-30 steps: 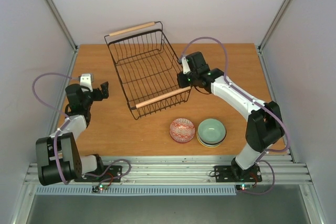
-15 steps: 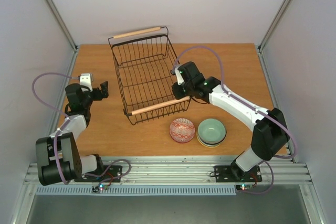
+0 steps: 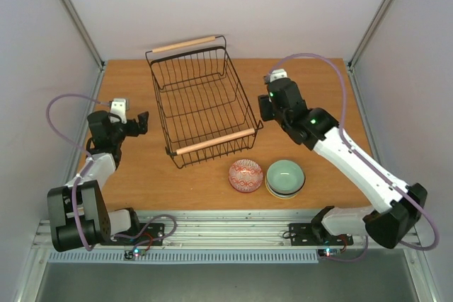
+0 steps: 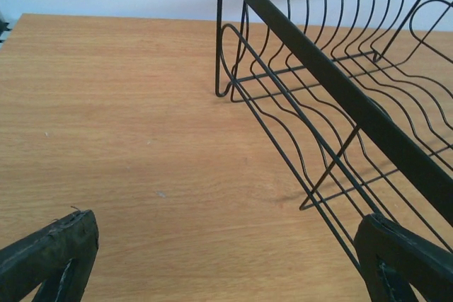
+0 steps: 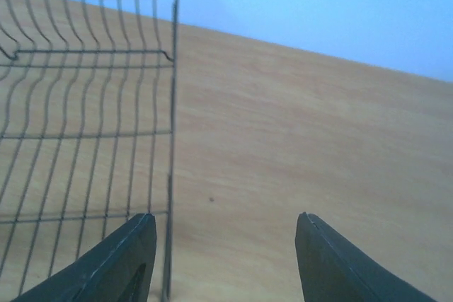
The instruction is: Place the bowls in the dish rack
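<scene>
The dish rack, a black wire basket with two wooden rod handles, stands empty at the table's middle back. A red-patterned bowl sits in front of it, next to a mint green bowl stacked on another. My right gripper hovers open just off the rack's right side; in the right wrist view the rack's wire wall is by the left finger of that gripper, with nothing held. My left gripper stands wide open left of the rack, and only bare wood lies between the fingers of this gripper.
The wooden table is bounded by pale walls on the left, right and back. A metal rail carrying both arm bases runs along the near edge.
The right gripper turned the rack by its near handle, then let go, opened and drew back to the right. The left arm barely moved.
</scene>
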